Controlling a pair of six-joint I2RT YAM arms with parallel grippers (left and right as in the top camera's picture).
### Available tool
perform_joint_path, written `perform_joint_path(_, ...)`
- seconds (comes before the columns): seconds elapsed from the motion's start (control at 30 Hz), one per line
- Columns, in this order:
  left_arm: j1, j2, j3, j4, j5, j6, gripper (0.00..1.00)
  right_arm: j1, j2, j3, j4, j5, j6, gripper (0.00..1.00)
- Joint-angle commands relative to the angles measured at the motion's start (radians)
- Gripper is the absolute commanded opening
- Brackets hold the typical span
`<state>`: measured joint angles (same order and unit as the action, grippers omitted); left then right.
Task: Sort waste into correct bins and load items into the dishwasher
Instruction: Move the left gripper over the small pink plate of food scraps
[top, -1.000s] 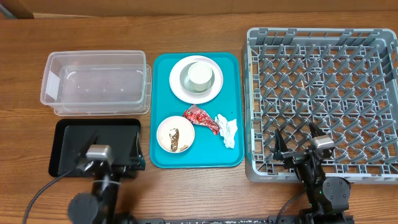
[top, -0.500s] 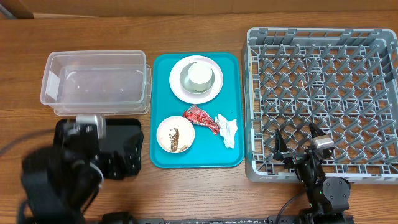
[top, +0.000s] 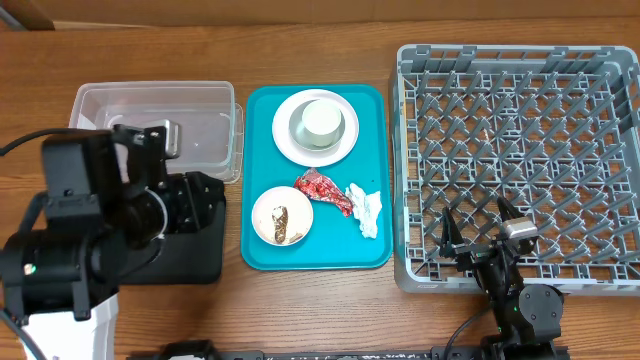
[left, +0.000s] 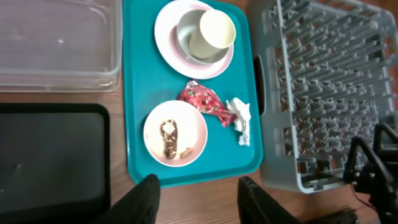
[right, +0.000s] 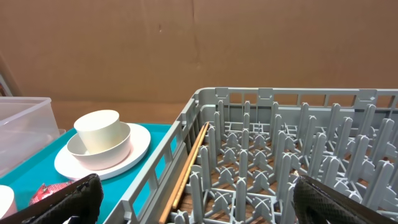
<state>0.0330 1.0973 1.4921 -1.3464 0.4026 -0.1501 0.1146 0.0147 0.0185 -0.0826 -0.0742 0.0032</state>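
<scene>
Grey dish rack (top: 520, 60) at right on the table (top: 300, 300), my right fingers (right: 68, 202) wide apart and empty at its near edge. Clear tub (top: 150, 100) and black tray (top: 195, 255) at left, my left fingers (left: 142, 200) partly open, empty, raised above them. On the middle teal tray (top: 260, 200): plate (top: 283, 145) with stacked bowl (top: 298, 127) and cup (top: 322, 120), scrap bowl (top: 262, 210), red wrapper (top: 322, 188), napkin (top: 368, 210).

**Dishes, waste, bins and rack**

A cup (top: 322, 121) stands in a bowl (top: 298, 128) on a round plate (top: 283, 140). A second bowl (top: 264, 210) holds a brown-and-white scrap (top: 281, 222) and a small tan piece, with a red wrapper (top: 322, 188) and a white napkin (top: 367, 208) beside it. The clear tub (top: 205, 120) and black tray (top: 190, 250) sit left, the grey rack (top: 520, 140) right.
</scene>
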Motion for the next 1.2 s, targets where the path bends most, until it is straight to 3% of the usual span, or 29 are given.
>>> perform_joint_path(0.0, -0.095, 0.000, -0.041, 0.022, -0.132, -0.107, 0.42, -0.005, -0.011, -0.011, 0.005, 0.003, 0.002, 1.00)
perform_joint_path(0.43, -0.610, 0.070, -0.344, 0.360, -0.373, -0.311, 0.47, -0.005, -0.011, -0.011, 0.005, 0.003, 0.002, 1.00)
perform_joint_path(0.77, -0.787, 0.254, -0.345, 0.489, -0.499, -0.325, 0.49, -0.005, -0.011, -0.011, 0.005, 0.003, 0.002, 1.00)
perform_joint_path(1.03, -0.787, 0.313, -0.345, 0.499, -0.483, -0.327, 0.20, -0.005, -0.011, -0.011, 0.005, 0.003, 0.002, 1.00)
perform_joint_path(1.13, -0.787, 0.336, -0.345, 0.523, -0.396, -0.330, 0.04, -0.005, -0.011, -0.011, 0.005, 0.003, 0.002, 1.00)
perform_joint_path(1.17, -0.788, 0.344, -0.345, 0.531, -0.348, -0.330, 0.04, -0.005, -0.011, -0.011, 0.005, 0.003, 0.002, 1.00)
